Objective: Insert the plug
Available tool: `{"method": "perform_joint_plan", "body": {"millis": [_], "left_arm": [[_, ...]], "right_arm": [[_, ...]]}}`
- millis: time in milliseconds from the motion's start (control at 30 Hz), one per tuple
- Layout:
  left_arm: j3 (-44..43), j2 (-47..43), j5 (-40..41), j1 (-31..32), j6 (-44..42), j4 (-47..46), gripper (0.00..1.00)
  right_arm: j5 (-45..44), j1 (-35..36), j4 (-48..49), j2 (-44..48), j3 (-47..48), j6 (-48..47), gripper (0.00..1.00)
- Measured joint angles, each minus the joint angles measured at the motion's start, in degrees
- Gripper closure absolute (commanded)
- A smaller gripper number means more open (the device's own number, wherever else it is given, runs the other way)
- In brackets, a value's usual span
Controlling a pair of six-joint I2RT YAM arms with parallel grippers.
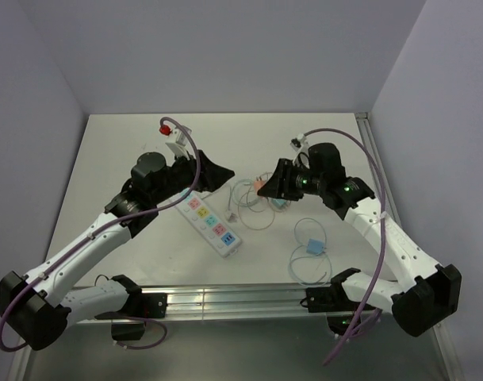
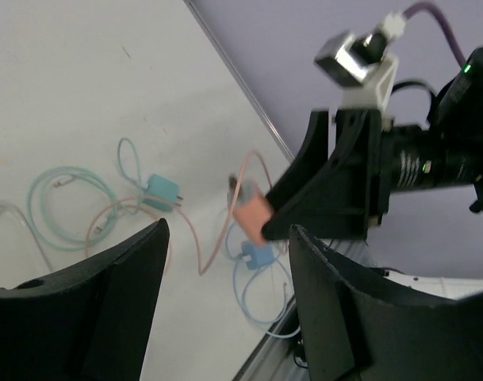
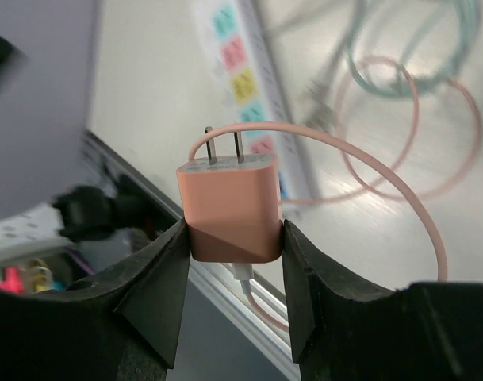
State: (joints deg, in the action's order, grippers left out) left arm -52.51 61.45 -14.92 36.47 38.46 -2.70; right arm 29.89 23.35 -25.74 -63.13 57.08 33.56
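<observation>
My right gripper (image 1: 266, 184) is shut on a salmon-pink plug (image 3: 229, 210) and holds it above the table. Its two prongs point away from the white power strip (image 3: 249, 87) with coloured sockets. The pink cable (image 3: 400, 151) loops from the plug down to the table. The strip (image 1: 211, 221) lies diagonally at the table's middle. My left gripper (image 1: 216, 176) hovers open and empty by the strip's far end. In the left wrist view my left gripper (image 2: 229, 234) faces the right gripper, with the pink plug (image 2: 251, 216) in it.
A teal plug (image 2: 160, 190) with a coiled teal cable (image 2: 63, 210) lies beside the pink cable. A blue plug (image 1: 314, 248) with a blue cable loop lies near the front right. A metal rail (image 1: 225, 300) runs along the near table edge.
</observation>
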Motion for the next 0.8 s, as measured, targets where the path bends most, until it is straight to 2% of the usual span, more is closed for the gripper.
{"method": "perform_joint_plan", "body": {"millis": [100, 267, 433, 533, 800], "left_arm": [[-2.3, 1.0, 1.3, 0.0, -1.7, 1.6, 0.32], [-4.0, 2.4, 0.8, 0.0, -4.1, 3.0, 0.32], [-4.0, 4.0, -0.7, 0.0, -4.8, 4.3, 0.31], [-3.5, 5.0, -2.9, 0.1, -4.3, 3.0, 0.25], [9.0, 4.3, -6.5, 3.8, -1.8, -8.0, 0.20]], "right_arm": [[-3.9, 3.1, -6.1, 0.2, -2.2, -4.6, 1.00], [-1.9, 6.7, -9.9, 0.7, -9.4, -7.4, 1.00], [-2.3, 8.7, -13.0, 1.0, -10.3, -8.3, 1.00], [-5.4, 8.8, -13.7, 1.8, -9.5, -7.6, 1.00], [-8.7, 8.5, -11.9, 2.3, -1.1, -3.2, 1.00]]}}
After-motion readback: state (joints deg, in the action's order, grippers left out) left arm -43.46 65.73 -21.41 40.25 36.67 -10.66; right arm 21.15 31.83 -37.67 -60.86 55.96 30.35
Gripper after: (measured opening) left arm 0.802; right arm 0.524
